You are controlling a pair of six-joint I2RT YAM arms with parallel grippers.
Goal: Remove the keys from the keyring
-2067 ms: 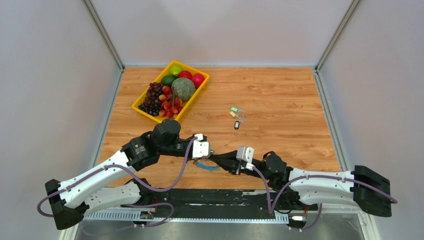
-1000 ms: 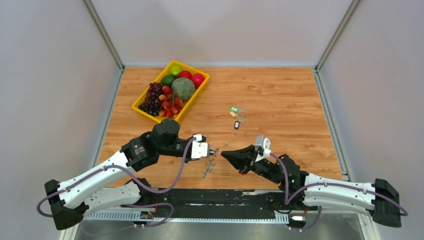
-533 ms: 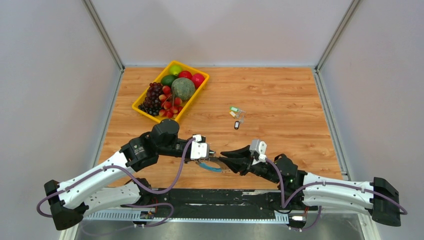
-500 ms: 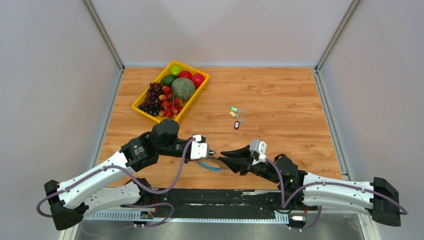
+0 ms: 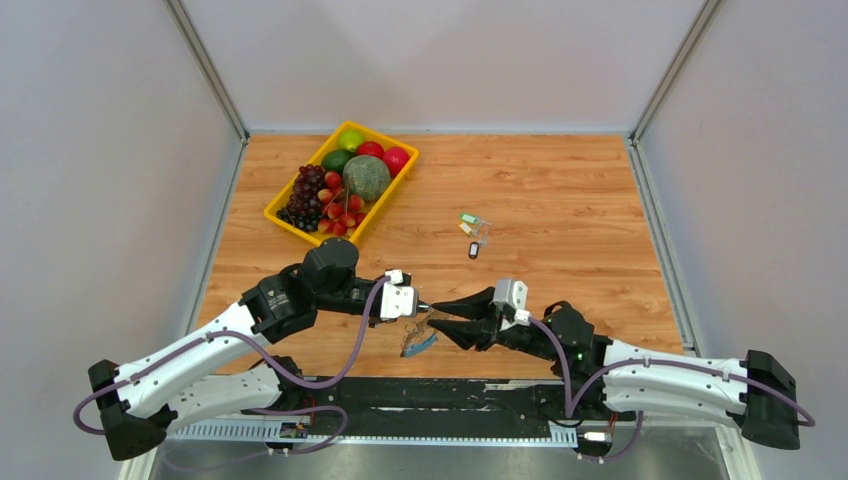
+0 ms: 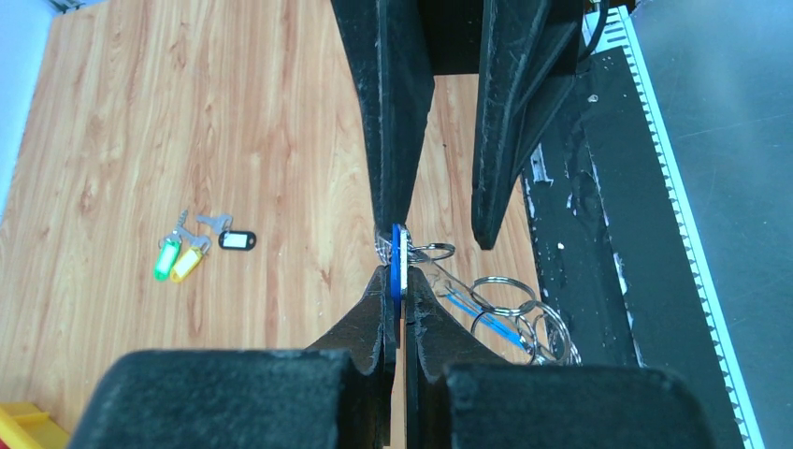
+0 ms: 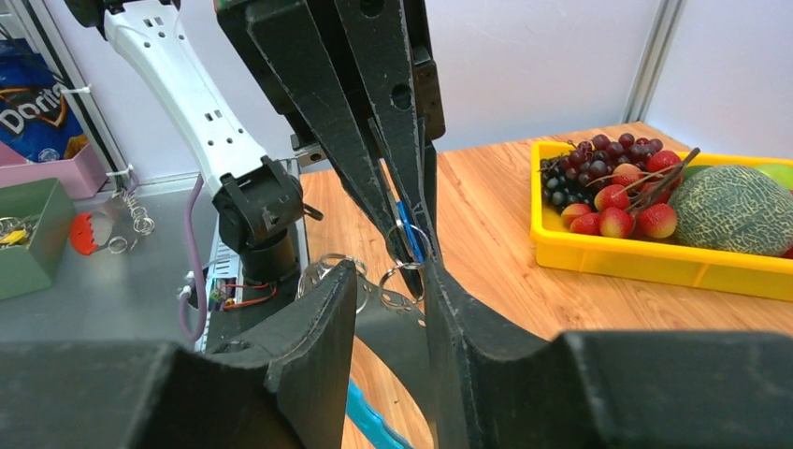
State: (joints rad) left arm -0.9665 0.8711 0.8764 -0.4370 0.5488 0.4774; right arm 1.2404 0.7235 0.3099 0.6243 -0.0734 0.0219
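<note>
In the top view, a yellow fruit tray [image 5: 283, 212] sits at 11 o'clock from the two wrists, well apart from them on the wooden table [image 5: 560, 180]. The left gripper [image 5: 421, 305] points toward 3 o'clock near the table's front edge. Its jaws are pressed together on a blue tag [image 6: 397, 267], which the left wrist view shows edge-on between the two pads. That tag belongs to the keyring [image 5: 415, 338], a loose cluster of silver rings hanging at 6 o'clock just below the left fingertips. In the left wrist view the rings trail toward 4 o'clock from the pinch point. A thin blue strip [image 6: 479, 313] shows under the rings, and whether it is joined to them cannot be told.

The right gripper [image 5: 432, 315] faces the left one from 3 o'clock, almost tip to tip. Its jaws are parted with a clear gap. One finger meets the blue tag just beyond the left pads, and the other stands apart beside the rings. In the right wrist view one small ring lies between its fingertips, but the jaws are not closed on anything.

Three keys [image 5: 472, 232] with green, yellow and black tags lie flat on the table at 1 o'clock from the grippers, well apart from the keyring.
</note>
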